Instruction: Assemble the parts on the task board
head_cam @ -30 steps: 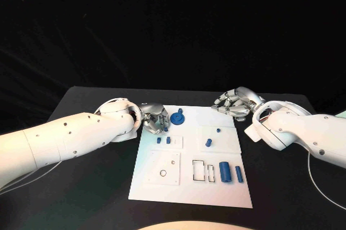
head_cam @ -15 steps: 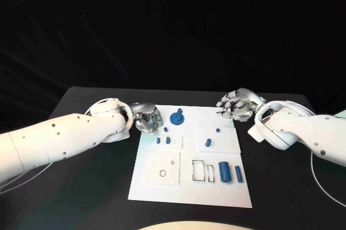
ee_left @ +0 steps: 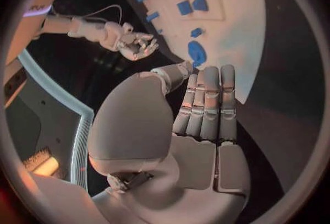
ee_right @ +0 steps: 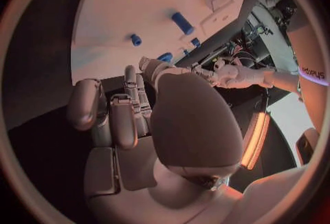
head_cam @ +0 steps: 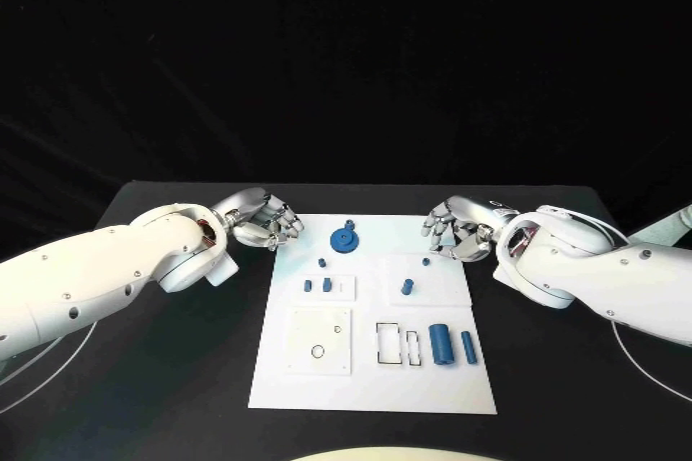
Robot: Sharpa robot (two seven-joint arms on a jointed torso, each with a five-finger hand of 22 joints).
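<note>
Hands first: your left hand (head_cam: 257, 221), left of centre, hovers off the board's (head_cam: 378, 381) corner, fingers apart, holding nothing. Parts (head_cam: 436, 344) sit mid-frame on the board. Your right hand (head_cam: 454, 229) looks loosely curled and empty; I judge you're between steps, so pick a part next.

You have bare table (head_cam: 173, 361) either side of the board (head_cam: 378, 381); only low blue parts (head_cam: 441, 344) dot it
</note>
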